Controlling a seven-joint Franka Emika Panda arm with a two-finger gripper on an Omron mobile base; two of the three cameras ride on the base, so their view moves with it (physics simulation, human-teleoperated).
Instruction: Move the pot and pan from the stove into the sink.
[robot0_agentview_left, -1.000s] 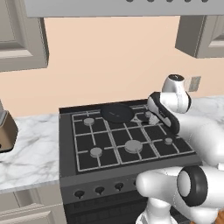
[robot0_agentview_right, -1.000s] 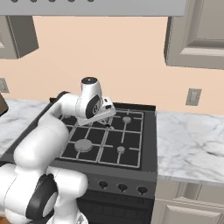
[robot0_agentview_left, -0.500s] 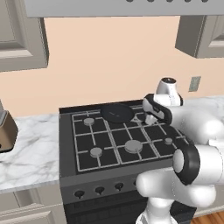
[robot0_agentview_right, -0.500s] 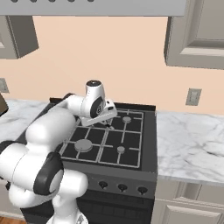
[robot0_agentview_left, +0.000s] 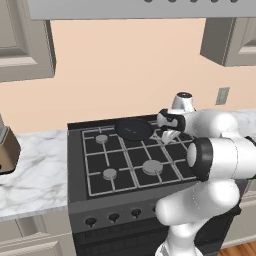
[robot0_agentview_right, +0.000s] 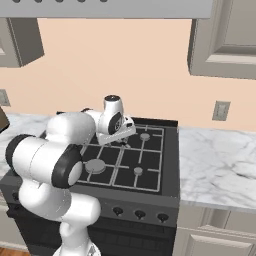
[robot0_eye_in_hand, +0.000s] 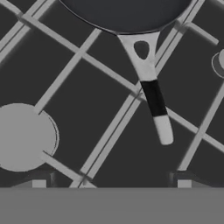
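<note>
I saw the pan (robot0_agentview_left: 134, 128) as a round, shallow disc of matte black, sitting flat on the rear grate of the stove (robot0_agentview_left: 95, 177), at about twelve o'clock on the cooktop in the left base view. Through the hand camera its dark bowl (robot0_eye_in_hand: 127, 13) had a thin pale rim, and its handle (robot0_eye_in_hand: 151, 94) ran toward five o'clock: a light metal neck with an oval hole, then a black band, then a rounded pale tip lying over the grate bars. The stove was black, with thin grey grid grates crossing in squares, round silver burner caps (robot0_agentview_left: 151, 166) and a row of small dark knobs (robot0_agentview_left: 114, 217) along its front. White marble counter with grey veins (robot0_agentview_right: 220, 165) lay at three o'clock of the range in the right base view. The gripper (robot0_agentview_left: 170, 135) hung just above the grate near the handle's end, at three o'clock of the pan. Its two dark fingertips (robot0_eye_in_hand: 38, 183) stood apart at the bottom of the hand view with nothing between them, so I read it as spread and holding nothing.
</note>
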